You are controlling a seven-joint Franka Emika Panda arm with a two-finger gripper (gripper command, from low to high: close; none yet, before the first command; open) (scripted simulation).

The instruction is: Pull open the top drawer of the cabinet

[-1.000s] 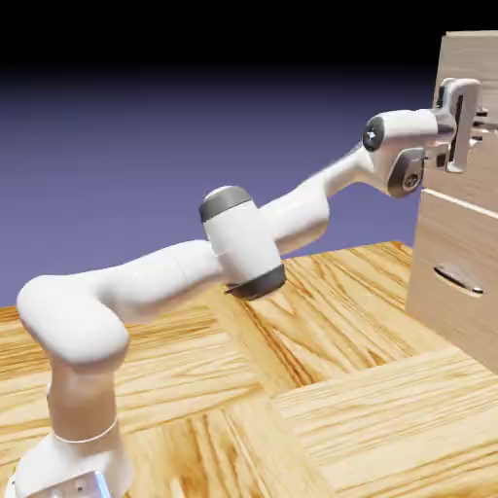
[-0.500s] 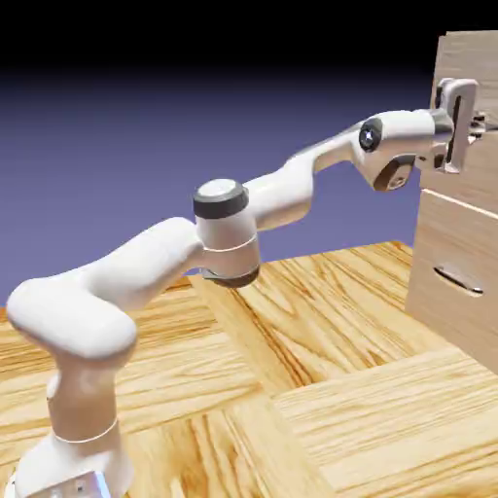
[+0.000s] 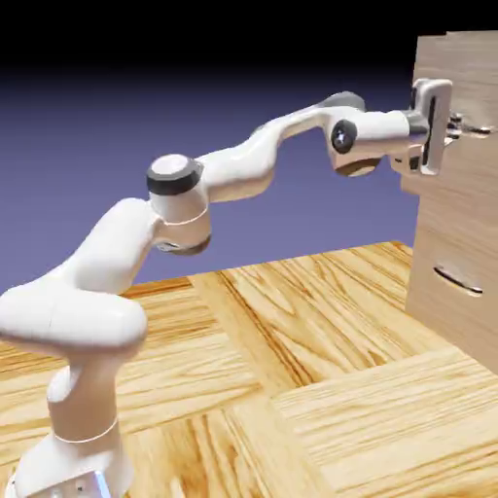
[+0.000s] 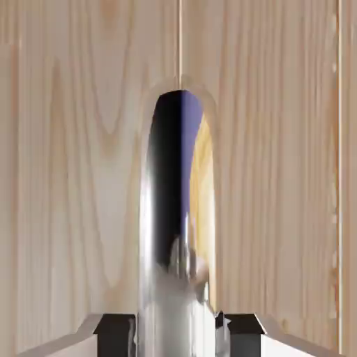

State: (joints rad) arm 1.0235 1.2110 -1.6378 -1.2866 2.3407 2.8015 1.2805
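Observation:
The cabinet (image 3: pixel 455 248) stands at the right edge of the exterior view. Its top drawer (image 3: pixel 449 73) juts out a little to the left of the drawer front below. My gripper (image 3: pixel 464 127) is shut on the top drawer's slim handle (image 3: pixel 479 128). In the hand view the handle (image 4: pixel 166 202) shows as a shiny bar running up the middle, clamped between my dark fingertips (image 4: pixel 116 326) at the bottom edge. Light wood grain of the top drawer front (image 4: pixel 70 174) fills the rest of that view.
The lower drawer front carries its own slim handle (image 3: pixel 458 280) and sits flush in the cabinet. The wood parquet floor (image 3: pixel 292 389) spreads below the arm. My white arm arches from the lower left up to the drawer.
My hand has drawn back to the left with the handle in its grip. The top drawer front has slid out with it. The elbow has swung left and up.

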